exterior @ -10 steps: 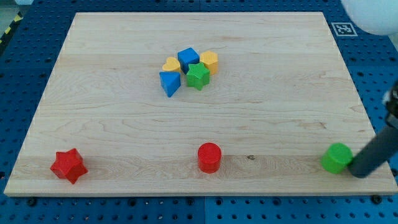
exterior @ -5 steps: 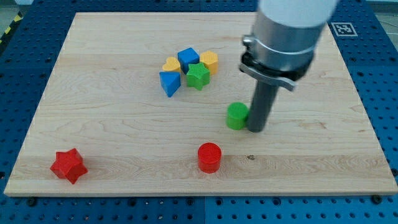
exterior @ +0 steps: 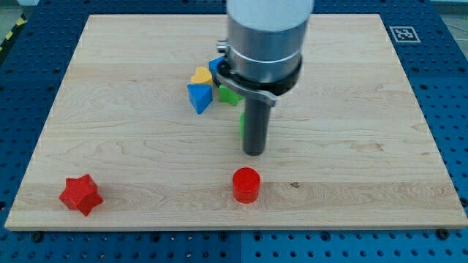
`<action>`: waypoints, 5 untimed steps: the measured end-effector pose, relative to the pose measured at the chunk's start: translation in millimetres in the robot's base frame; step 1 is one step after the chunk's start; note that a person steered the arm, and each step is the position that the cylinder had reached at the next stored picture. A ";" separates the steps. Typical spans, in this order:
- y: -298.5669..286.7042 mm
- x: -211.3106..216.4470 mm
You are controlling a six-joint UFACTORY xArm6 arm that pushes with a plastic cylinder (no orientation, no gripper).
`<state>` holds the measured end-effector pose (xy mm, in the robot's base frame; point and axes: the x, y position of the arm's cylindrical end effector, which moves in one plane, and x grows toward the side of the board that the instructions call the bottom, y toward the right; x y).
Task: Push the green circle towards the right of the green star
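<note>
My tip (exterior: 253, 153) rests on the wooden board (exterior: 110, 131) near its middle, below the block cluster. The green circle (exterior: 240, 124) shows only as a thin sliver at the rod's left edge; the rod hides the rest. The green star (exterior: 228, 95) is just above it at the view's left, partly covered by the arm. I cannot tell whether circle and star touch.
A blue block (exterior: 199, 97), a yellow heart (exterior: 201, 75) and part of a blue cube (exterior: 217, 66) sit beside the star. A red circle (exterior: 246, 185) lies just below my tip. A red star (exterior: 80, 194) is at the bottom left.
My tip swept from the bottom right towards the view's upper left, pushing the green circle with it to just below the cluster. The arm now covers the yellow hexagon.
</note>
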<state>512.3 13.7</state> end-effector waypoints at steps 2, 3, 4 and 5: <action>8.1 -46.4; 26.2 -63.7; 27.7 -64.9; 58.6 -64.9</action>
